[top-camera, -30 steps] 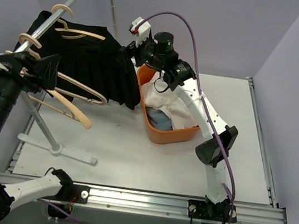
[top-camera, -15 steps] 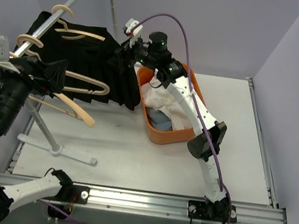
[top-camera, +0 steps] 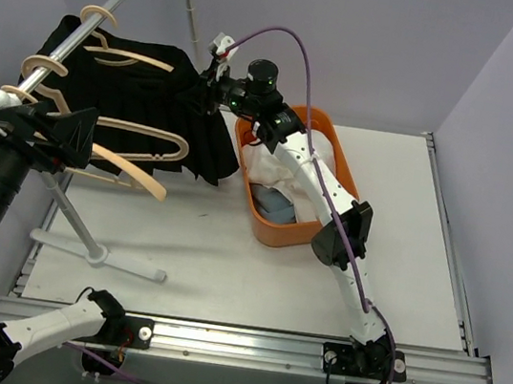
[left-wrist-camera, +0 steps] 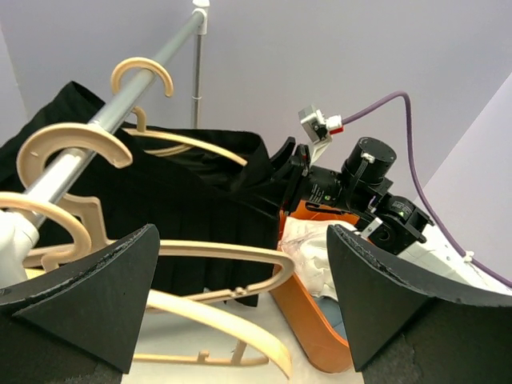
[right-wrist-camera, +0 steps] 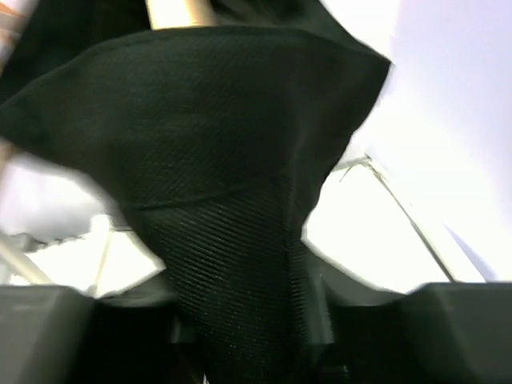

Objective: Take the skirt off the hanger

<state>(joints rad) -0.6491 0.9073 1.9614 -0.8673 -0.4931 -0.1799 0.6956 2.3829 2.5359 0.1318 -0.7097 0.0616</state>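
Observation:
A black pleated skirt point(top-camera: 153, 109) hangs on a wooden hanger point(top-camera: 131, 59) on the slanted metal rail. My right gripper point(top-camera: 203, 97) is at the skirt's upper right corner. In the right wrist view the skirt's fabric point(right-wrist-camera: 224, 160) narrows down into the right gripper point(right-wrist-camera: 248, 320), which is shut on it. From the left wrist view the skirt point(left-wrist-camera: 160, 208) and its hanger point(left-wrist-camera: 192, 142) lie ahead. My left gripper point(left-wrist-camera: 240, 304) stands wide open, holding nothing, with bare hangers beyond its pads. Seen from above, the left gripper point(top-camera: 53, 133) is at the rack's near left.
Two empty wooden hangers point(top-camera: 134, 169) hang on the rail point(top-camera: 97, 28) nearer to me. An orange basket point(top-camera: 269, 235) with white and blue clothes sits right of the skirt, under the right arm. The rack's foot point(top-camera: 98, 253) rests on the table's left side.
My right gripper moved left to the skirt's upper right corner and closed on the fabric. The left arm shifted slightly, its gripper still open.

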